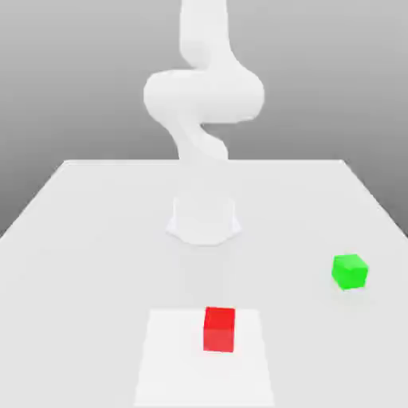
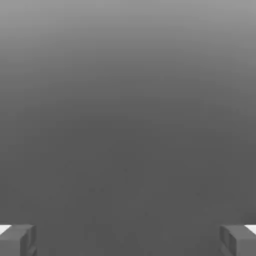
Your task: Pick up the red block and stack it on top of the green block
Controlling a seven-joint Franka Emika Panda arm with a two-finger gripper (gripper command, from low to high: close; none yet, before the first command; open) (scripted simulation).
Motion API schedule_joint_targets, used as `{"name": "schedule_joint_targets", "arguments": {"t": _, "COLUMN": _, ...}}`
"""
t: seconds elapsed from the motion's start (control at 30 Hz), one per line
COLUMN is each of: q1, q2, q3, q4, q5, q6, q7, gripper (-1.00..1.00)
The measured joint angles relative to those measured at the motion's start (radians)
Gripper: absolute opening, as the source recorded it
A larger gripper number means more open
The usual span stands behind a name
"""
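Right now, from my remote seat, nothing is grasped yet, so the step in hand looks like the approach to the pick. Scanning the exterior view from its left: the white table (image 1: 88, 231) carries the white robot arm (image 1: 203, 96) rising from its base toward the far edge, then the small matte bright red cube (image 1: 219, 329) near the near edge, about mid-width, then the small matte bright green cube (image 1: 349, 272) close to the exterior view's right edge, well apart from the red one. My fingers (image 2: 128, 240) stand wide with nothing between them, their grey tips framing bare grey surface. To do this well, I judge I should centre over the red cube, square the fingers to its faces, and descend straight before closing.
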Motion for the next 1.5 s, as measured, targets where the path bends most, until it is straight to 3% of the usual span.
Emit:
{"name": "schedule_joint_targets", "arguments": {"t": 0.47, "q1": -0.229, "q2": 0.292, "q3": 0.256, "q4": -0.18, "q5": -0.025, "q6": 0.177, "q7": 0.64, "gripper": 0.0}}
{"name": "schedule_joint_targets", "arguments": {"t": 0.87, "q1": -0.362, "q2": 0.544, "q3": 0.4, "q4": -0.332, "q5": -0.056, "q6": 0.327, "q7": 1.189, "gripper": 0.0}}
{"name": "schedule_joint_targets", "arguments": {"t": 1.23, "q1": -0.372, "q2": 0.748, "q3": 0.437, "q4": -0.458, "q5": -0.006, "q6": 0.466, "q7": 1.599, "gripper": 0.0}}
{"name": "schedule_joint_targets", "arguments": {"t": 1.5, "q1": -0.324, "q2": 0.889, "q3": 0.341, "q4": -0.436, "q5": -0.187, "q6": 0.575, "q7": 1.75, "gripper": 0.0}}
